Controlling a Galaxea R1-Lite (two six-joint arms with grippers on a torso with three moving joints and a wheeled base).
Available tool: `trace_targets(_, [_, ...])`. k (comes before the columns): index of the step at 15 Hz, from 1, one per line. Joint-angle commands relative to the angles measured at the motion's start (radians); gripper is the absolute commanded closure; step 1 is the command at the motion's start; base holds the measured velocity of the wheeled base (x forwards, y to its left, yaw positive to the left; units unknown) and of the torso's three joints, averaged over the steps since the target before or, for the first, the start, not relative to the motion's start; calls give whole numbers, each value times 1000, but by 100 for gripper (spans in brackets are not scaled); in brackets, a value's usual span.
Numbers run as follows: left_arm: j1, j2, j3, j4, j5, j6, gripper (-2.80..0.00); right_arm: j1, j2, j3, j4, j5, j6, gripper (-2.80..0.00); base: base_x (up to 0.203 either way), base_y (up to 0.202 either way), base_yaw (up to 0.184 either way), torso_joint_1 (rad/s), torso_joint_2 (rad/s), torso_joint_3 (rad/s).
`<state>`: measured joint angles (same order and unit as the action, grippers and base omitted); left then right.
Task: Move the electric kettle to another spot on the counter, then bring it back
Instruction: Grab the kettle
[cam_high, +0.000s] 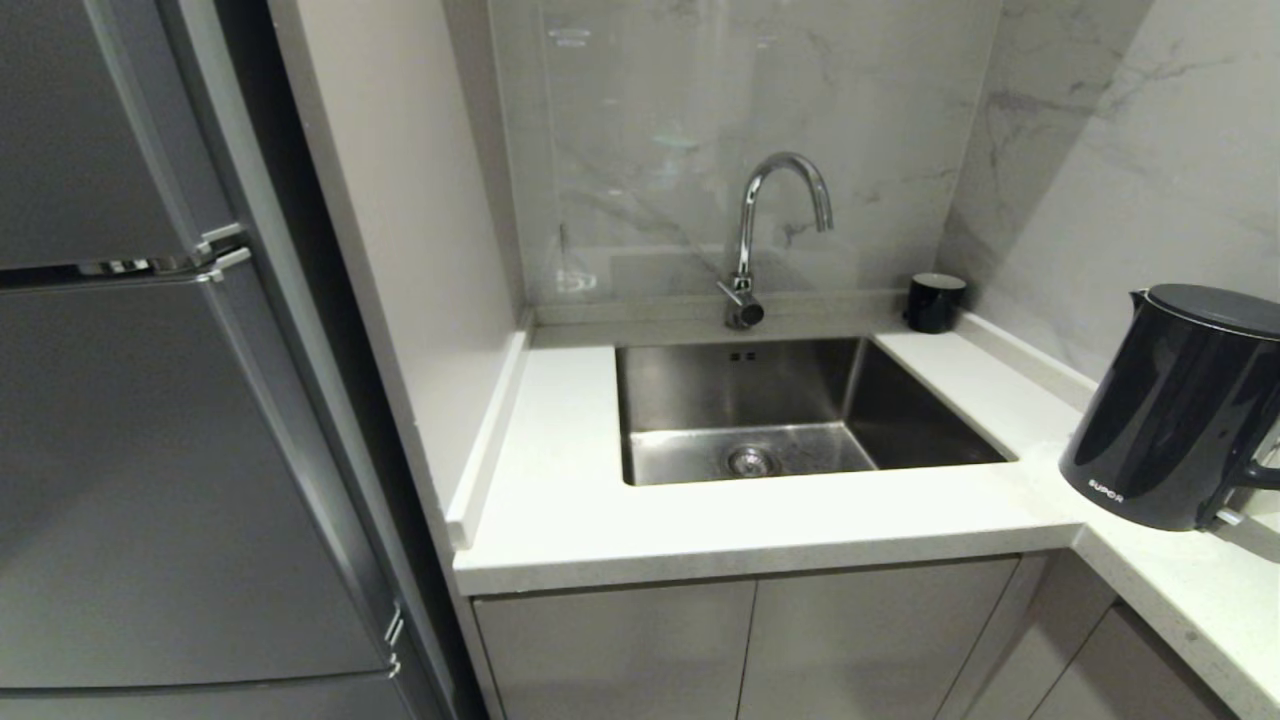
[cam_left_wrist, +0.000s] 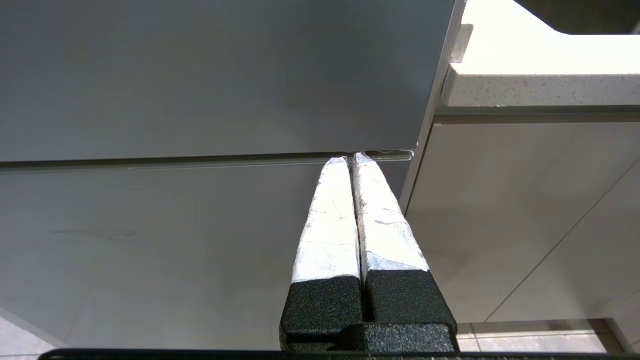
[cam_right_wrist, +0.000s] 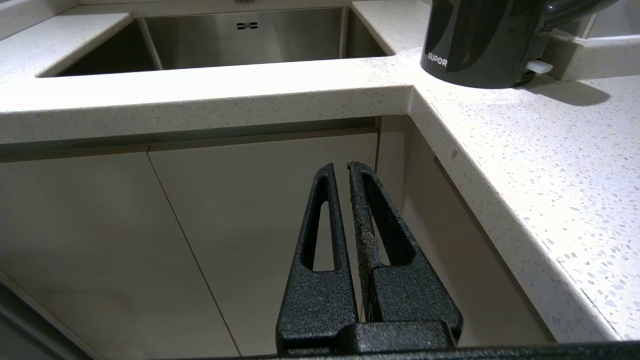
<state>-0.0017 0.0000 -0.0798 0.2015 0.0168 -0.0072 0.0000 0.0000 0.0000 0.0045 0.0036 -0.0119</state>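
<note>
Nothing is started: my left gripper (cam_left_wrist: 352, 159) and right gripper (cam_right_wrist: 341, 167) hang below the white speckled stone counter (cam_high: 600, 510), jaws closed on nothing. The tall glossy black electric kettle (cam_high: 1175, 405) stands right of the empty stainless steel sink (cam_high: 800, 400). Next I should probably raise an arm, spread its jaws and take the kettle's handle.

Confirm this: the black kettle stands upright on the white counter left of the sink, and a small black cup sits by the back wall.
Wrong side. The head view shows the kettle upright on the counter right of the sink. The small black cup does sit by the back wall.
</note>
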Motion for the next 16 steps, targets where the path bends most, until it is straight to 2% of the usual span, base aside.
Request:
trace_targets(1, [0, 2, 0, 1, 0, -1, 0, 0, 0, 0, 0, 1, 0, 0, 0, 0, 0, 0, 0, 0])
trace_targets(14, [0, 2, -1, 1, 0, -2, 0, 0, 0, 0, 0, -1, 0, 0, 0, 0, 0, 0, 0, 0])
trace_targets(16, [0, 2, -2, 1, 0, -2, 0, 0, 0, 0, 0, -1, 0, 0, 0, 0, 0, 93, -293, -200])
